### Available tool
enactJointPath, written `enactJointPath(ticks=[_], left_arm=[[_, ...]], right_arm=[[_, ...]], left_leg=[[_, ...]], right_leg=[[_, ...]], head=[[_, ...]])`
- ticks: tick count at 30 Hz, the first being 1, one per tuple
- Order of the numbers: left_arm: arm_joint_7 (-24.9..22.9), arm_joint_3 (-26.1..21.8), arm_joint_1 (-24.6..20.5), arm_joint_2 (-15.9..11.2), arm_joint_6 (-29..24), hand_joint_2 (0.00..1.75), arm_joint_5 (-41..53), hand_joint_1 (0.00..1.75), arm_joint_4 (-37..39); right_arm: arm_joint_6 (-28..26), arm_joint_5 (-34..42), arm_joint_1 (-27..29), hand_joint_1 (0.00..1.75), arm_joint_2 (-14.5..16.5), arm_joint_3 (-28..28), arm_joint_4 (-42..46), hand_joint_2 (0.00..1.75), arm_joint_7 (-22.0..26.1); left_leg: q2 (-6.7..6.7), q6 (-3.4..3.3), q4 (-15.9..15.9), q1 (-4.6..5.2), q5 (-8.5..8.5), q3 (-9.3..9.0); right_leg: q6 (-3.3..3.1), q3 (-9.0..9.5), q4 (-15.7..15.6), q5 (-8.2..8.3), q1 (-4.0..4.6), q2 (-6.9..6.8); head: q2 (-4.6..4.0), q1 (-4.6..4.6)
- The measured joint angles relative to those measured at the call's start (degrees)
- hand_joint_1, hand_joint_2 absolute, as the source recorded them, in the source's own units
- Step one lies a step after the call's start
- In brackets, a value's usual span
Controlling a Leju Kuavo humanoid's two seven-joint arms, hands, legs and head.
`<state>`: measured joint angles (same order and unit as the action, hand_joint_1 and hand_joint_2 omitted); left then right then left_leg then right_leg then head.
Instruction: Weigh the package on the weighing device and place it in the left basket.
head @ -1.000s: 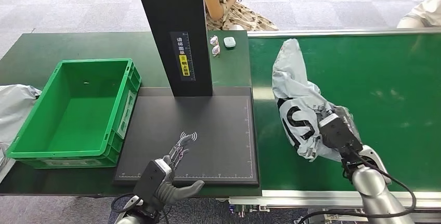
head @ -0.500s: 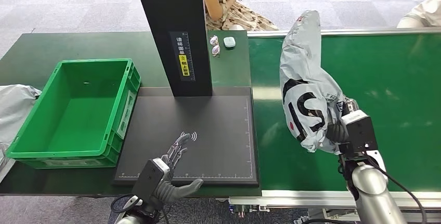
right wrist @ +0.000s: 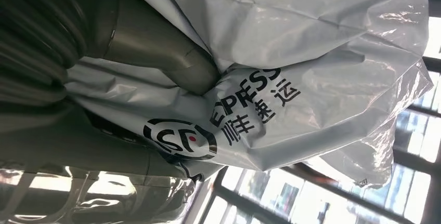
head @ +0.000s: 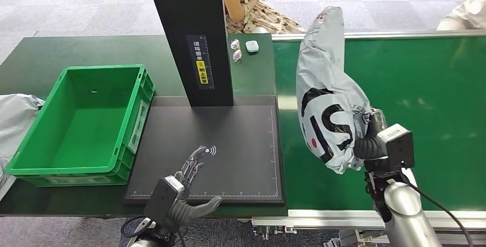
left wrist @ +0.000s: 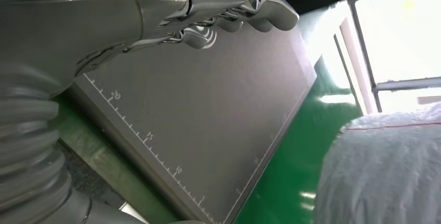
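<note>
So far only the pick-up looks done: the package (head: 328, 95) is off the green belt (head: 435, 104) and hangs upright at centre right of the head view, gripped near its lower end by the right robot hand (head: 372, 141). It has not yet touched the dark scale plate (head: 240, 144) at lower centre, so the weighing is left to do, and after that the drop into the green basket (head: 34, 167) at the left of the frame, which holds nothing that I can make out.

The package is a soft grey plastic courier bag, crumpled and glossy, with a black logo, a small red dot and "EXPRESS" lettering in the right wrist view (right wrist: 291, 52); its upper part stands tall and narrow above the grip, so it will likely flop as it moves.

Smallest in view, the left robot hand (head: 192, 187) hovers over the near edge of the plate, fingers spread and empty.
</note>
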<state>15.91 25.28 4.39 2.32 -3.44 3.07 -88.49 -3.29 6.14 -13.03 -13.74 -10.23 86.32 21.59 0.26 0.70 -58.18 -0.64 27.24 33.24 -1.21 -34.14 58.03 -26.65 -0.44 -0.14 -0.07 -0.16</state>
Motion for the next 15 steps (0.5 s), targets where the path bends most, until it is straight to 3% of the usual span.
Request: enactJointPath(ticks=[2, 4, 7, 9, 11, 15], left_arm=[[1.5, -0.2, 0.3, 0.2, -4.0, 1.75, 1.6, 0.00, -0.7], [4.7, -1.3, 0.5, 0.6, -11.8, 1.75, 4.2, 0.00, -2.4], [13.4, -5.2, 1.4, 1.9, -27.4, 1.75, 7.7, 0.00, -8.2], [19.8, -8.7, 2.8, 3.2, -34.0, 1.75, 9.0, 0.00, -13.8], [23.3, -11.4, 3.9, 4.1, -36.1, 1.75, 9.4, 0.00, -18.7], [24.2, -14.3, 5.5, 5.3, -36.4, 1.75, 9.9, 0.00, -24.2]], right_arm=[[2.0, 1.7, -1.3, 1.75, 1.3, -2.4, -0.2, 1.75, -1.1], [3.1, 3.0, -3.4, 1.75, 2.8, -5.3, -1.1, 1.75, -2.3], [5.3, 4.4, -7.8, 1.75, 5.8, -10.0, -4.6, 1.75, -3.8], [7.9, 5.2, -11.3, 1.75, 8.2, -13.5, -8.3, 1.75, -4.7], [9.4, 5.6, -14.5, 1.75, 10.7, -16.6, -12.0, 1.75, -5.3], [9.7, 5.8, -18.5, 1.75, 14.1, -20.2, -16.6, 1.75, -5.5]], left_leg=[[0.01, 0.04, 0.0, -0.01, -0.03, 0.01], [0.02, 0.10, 0.0, -0.04, -0.07, 0.02], [0.06, 0.17, 0.0, -0.08, -0.12, 0.02], [0.11, 0.21, 0.0, -0.08, -0.14, -0.01], [0.09, 0.24, 0.0, -0.08, -0.16, -0.04], [-0.10, 0.26, 0.0, -0.09, -0.21, 0.01]], right_leg=[[-0.01, -0.02, 0.0, 0.00, 0.02, 0.01], [-0.04, -0.05, 0.1, 0.02, 0.05, 0.02], [-0.11, -0.05, 0.1, 0.07, 0.08, 0.07], [-0.14, -0.09, 0.2, 0.09, 0.09, 0.14], [-0.16, -0.11, 0.2, 0.09, 0.09, 0.13], [-0.18, -0.10, 0.2, 0.07, 0.09, -0.08]], head=[[0.00, 0.00], [0.00, 0.00], [0.00, -0.01], [0.00, 0.00], [0.00, 0.00], [0.00, -0.01]])
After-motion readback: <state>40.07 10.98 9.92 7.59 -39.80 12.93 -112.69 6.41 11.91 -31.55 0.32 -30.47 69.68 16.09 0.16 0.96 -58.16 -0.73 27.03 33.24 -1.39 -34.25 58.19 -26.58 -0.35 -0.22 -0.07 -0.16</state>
